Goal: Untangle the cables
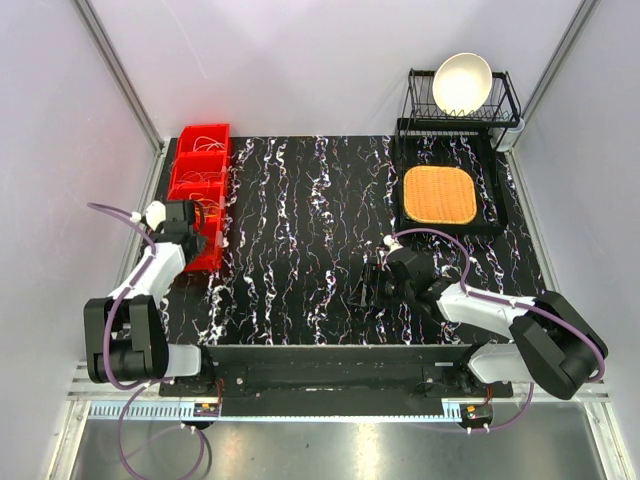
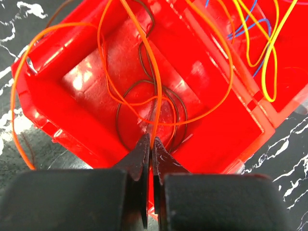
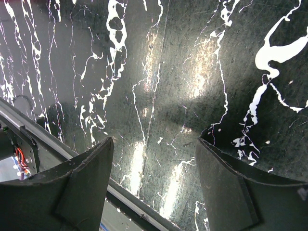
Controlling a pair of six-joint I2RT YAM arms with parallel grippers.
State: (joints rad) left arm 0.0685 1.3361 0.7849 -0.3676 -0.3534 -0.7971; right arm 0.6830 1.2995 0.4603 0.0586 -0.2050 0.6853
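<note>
Pinching a thin orange cable point(image 2: 158, 96) between my left fingers point(image 2: 139, 161), that arm reaching over the red plastic bin point(image 2: 231, 125) where tangled orange, yellow and blue cables point(image 2: 275, 72) lie, right fingers point(image 3: 86, 168) spread, empty, low over the black marbled bench point(image 3: 168, 72).

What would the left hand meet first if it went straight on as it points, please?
The left hand, shut on a thin orange cable, points into the red plastic bin; it would likely meet the thin dark wire loop on its floor, though depth is unclear.

Glossy red plastic bin point(image 2: 226, 130), smooth-sheathed cables point(image 2: 158, 106)
</note>
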